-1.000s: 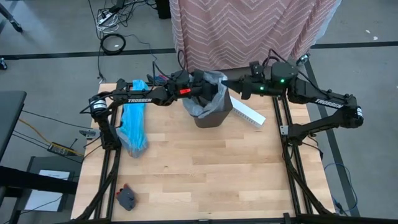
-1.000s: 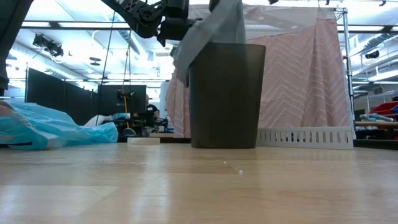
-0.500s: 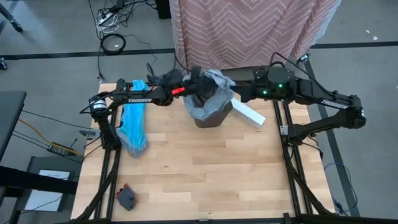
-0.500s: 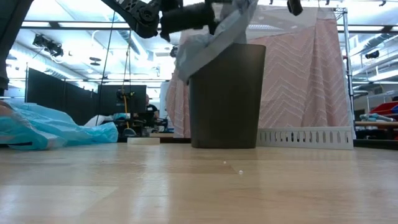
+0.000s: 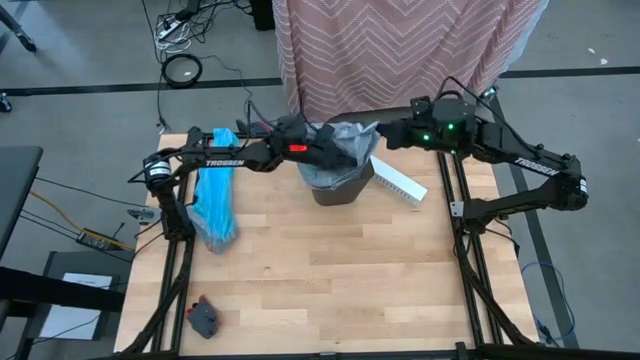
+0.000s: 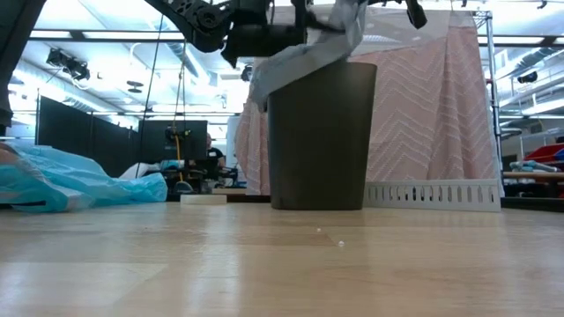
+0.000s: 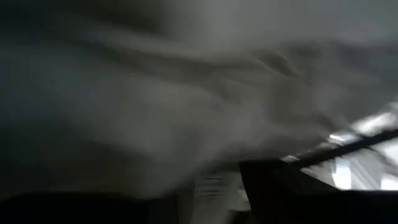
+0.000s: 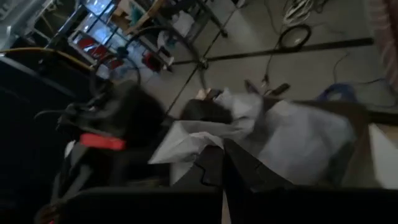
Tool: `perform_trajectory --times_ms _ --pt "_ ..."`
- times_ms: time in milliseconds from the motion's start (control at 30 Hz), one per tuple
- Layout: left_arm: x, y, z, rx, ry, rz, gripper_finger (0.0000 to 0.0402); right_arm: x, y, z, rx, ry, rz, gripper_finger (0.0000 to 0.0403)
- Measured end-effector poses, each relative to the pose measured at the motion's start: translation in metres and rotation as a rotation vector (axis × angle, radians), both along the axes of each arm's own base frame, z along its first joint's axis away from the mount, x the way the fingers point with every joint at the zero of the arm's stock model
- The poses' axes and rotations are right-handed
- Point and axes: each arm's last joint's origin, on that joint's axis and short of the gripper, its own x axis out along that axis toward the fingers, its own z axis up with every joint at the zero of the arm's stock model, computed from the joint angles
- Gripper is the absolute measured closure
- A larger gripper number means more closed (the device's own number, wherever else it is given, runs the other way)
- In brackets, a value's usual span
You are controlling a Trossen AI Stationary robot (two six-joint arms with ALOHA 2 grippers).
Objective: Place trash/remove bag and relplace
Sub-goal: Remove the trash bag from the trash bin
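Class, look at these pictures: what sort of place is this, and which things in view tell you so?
Most likely a robotics lab or workshop. Two dark robot arms work over a wooden table on a metal frame, cables trail across the grey floor, and the low view shows monitors and dark partitions behind.

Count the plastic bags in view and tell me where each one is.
2. The crinkly light grey plastic bag sits in the dark bin at the table's far edge. The translucent turquoise-blue plastic bag lies on the table's left side. Others may be hidden.
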Motion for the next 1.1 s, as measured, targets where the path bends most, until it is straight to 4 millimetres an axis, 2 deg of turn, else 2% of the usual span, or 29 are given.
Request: perform_trajectory --times_ms 133,333,400,500,667,767,900,1000,1100 --pt "-0.004 0.012 -0.01 0.035 0.09 0.113 0.0271 0.001 0.005 0.0 0.022 -0.008 0.027 0.0403" --pt "-0.014 0.04 -0.006 -0.063 0.058 0.216 0.0271 0.0 0.01 -0.007 0.087 0.042 0.037 0.0403" --pt "-0.015 0.043 0.003 -0.095 -0.021 0.177 0.0271 -0.001 0.011 -0.009 0.094 0.069 0.038 0.0403" --pt "-0.016 0.037 0.015 -0.132 -0.121 0.028 0.0271 -0.002 0.01 -0.01 0.085 0.08 0.024 0.0403" --pt "-0.019 0.032 0.015 -0.146 -0.081 -0.216 0.0271 -0.01 0.005 -0.008 0.054 0.094 -0.036 0.0403" --pt "-0.022 0.039 0.011 -0.17 -0.035 -0.212 0.0271 -0.019 0.003 -0.007 0.049 0.102 -0.073 0.0403" --pt "-0.032 0.06 0.005 -0.145 -0.007 -0.15 0.0271 -0.027 0.004 -0.003 0.038 0.081 -0.082 0.0403" --pt "-0.04 0.074 0.006 -0.163 -0.003 -0.111 0.0271 -0.03 0.004 -0.001 0.033 0.072 -0.089 0.0403" --pt "-0.044 0.078 0.011 -0.194 -0.012 -0.077 0.0271 -0.03 0.004 -0.001 0.031 0.071 -0.089 0.0403"
